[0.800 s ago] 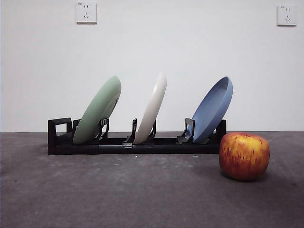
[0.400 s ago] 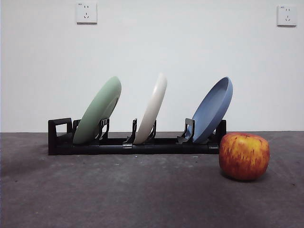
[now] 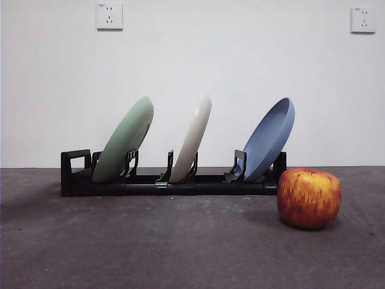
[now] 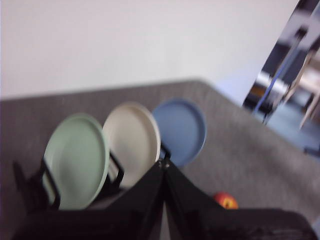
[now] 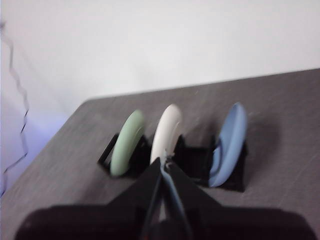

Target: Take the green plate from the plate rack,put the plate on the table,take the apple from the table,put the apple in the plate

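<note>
The green plate [image 3: 124, 140] leans in the left slot of the black plate rack [image 3: 168, 183] on the dark grey table [image 3: 150, 247]. The left wrist view shows the same green plate [image 4: 76, 160] face-on, and the right wrist view shows the green plate [image 5: 127, 142] edge-on. The red and yellow apple [image 3: 309, 197] rests on the table to the right of the rack, also small in the left wrist view as the apple [image 4: 226, 201]. My left gripper [image 4: 163, 165] and right gripper [image 5: 162, 162] hang well back from the rack, both shut and empty. Neither arm shows in the front view.
A cream-white plate [image 3: 192, 138] stands in the rack's middle slot and a blue plate [image 3: 271, 138] in its right slot. A white wall with two sockets rises behind the table. The table's corner edge [image 4: 210, 85] lies beyond the blue plate.
</note>
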